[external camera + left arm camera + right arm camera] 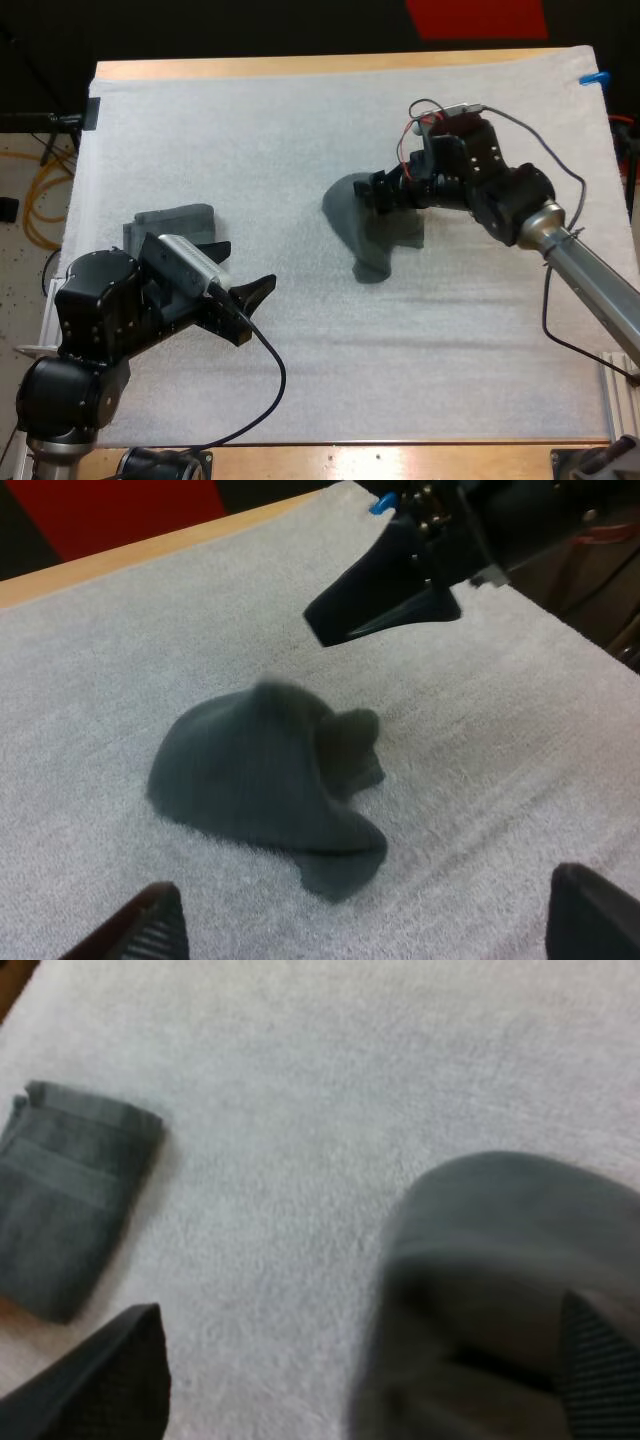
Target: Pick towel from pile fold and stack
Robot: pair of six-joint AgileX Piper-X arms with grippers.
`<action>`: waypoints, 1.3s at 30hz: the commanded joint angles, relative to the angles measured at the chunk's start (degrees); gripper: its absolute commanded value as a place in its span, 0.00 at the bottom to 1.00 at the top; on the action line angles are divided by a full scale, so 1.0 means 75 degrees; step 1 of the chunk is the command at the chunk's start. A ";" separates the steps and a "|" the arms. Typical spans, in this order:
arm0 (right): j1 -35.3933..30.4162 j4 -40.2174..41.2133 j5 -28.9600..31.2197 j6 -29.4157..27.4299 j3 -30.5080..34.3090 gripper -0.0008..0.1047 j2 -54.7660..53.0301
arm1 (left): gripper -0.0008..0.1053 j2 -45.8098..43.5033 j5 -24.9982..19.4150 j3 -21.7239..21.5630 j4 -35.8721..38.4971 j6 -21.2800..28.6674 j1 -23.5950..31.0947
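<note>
a folded dark grey-green cloth towel (178, 222) lies at nine o'clock on the white mat (300, 120), and the left end effector (245, 270) at its four o'clock has its fingers apart and empty. a crumpled dark grey-green cloth towel (365, 230) sits right of centre, with the right end effector (388, 192) at its one o'clock edge, fingers apart.

Half of folded stack (176, 220) hidden behind left arm (100, 310), crumpled towel (500, 1250) blurred and cut off in right wrist view

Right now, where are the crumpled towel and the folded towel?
crumpled towel (355, 228), high view, middle of its heap.
folded towel (75, 1200), right wrist view, centre of its top face.
</note>
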 commanded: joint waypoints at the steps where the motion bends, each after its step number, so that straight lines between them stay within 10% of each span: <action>1: 0.0001 0.0297 0.0107 -0.0204 -0.0064 0.69 -0.0208 | 0.68 -0.0014 0.0083 -0.0052 -0.0015 -0.0025 -0.0035; 14: 0.0477 0.2486 -0.0174 -0.0344 0.0498 0.64 -0.0627 | 0.67 -0.0014 0.0083 -0.0052 0.0081 -0.0025 -0.0035; 24: 0.0925 0.0417 0.0330 0.1017 0.2230 0.64 -0.0477 | 0.67 -0.0014 0.0083 -0.0052 0.0811 0.0091 -0.0035; 39: 0.0925 -0.1254 0.0386 0.1313 0.2295 0.64 0.1347 | 0.67 -0.0014 0.0083 -0.0037 0.1276 0.0316 -0.0035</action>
